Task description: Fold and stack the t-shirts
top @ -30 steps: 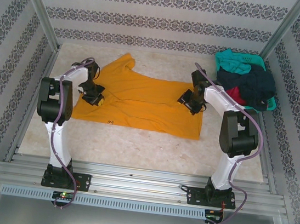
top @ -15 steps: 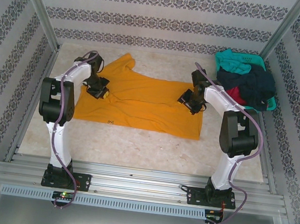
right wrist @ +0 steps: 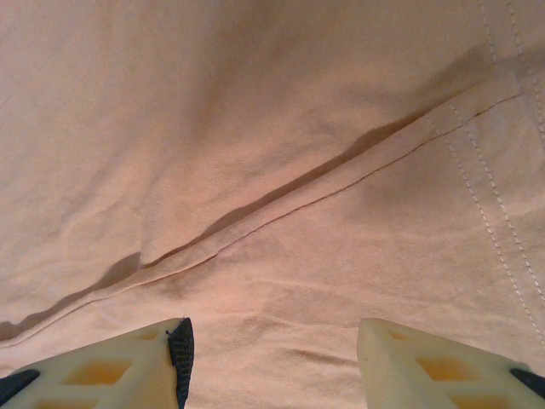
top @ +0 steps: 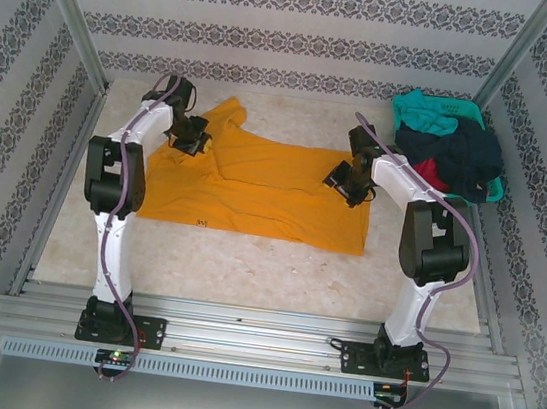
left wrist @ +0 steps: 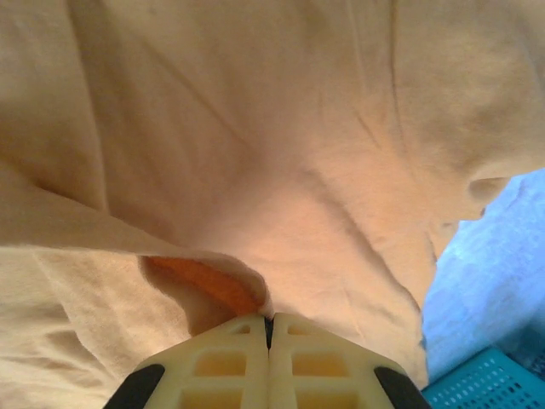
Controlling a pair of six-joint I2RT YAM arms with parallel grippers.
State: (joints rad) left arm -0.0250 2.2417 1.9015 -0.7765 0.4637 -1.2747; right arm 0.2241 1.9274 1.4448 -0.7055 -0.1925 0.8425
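An orange-yellow t-shirt (top: 256, 187) lies spread on the table, its neck label at the front edge. My left gripper (top: 191, 140) is shut on a fold of this shirt (left wrist: 281, 213) near its far left part, the cloth pinched between the fingers (left wrist: 221, 366). My right gripper (top: 348, 186) hovers open over the shirt's right side, with a seam (right wrist: 281, 200) running across the cloth above its fingers (right wrist: 409, 362). More t-shirts, teal (top: 428, 116), dark navy (top: 457, 153) and red (top: 427, 171), are heaped at the back right.
A teal plastic mesh basket (top: 467, 110) holds the heaped shirts at the back right corner; a corner of the basket (left wrist: 485, 383) also appears in the left wrist view. Patterned walls and metal posts enclose the table. Bare tabletop (top: 244, 271) lies in front of the shirt.
My left gripper has moved away from me toward the back of the table, dragging the shirt's left part with it. The right arm has stayed in place.
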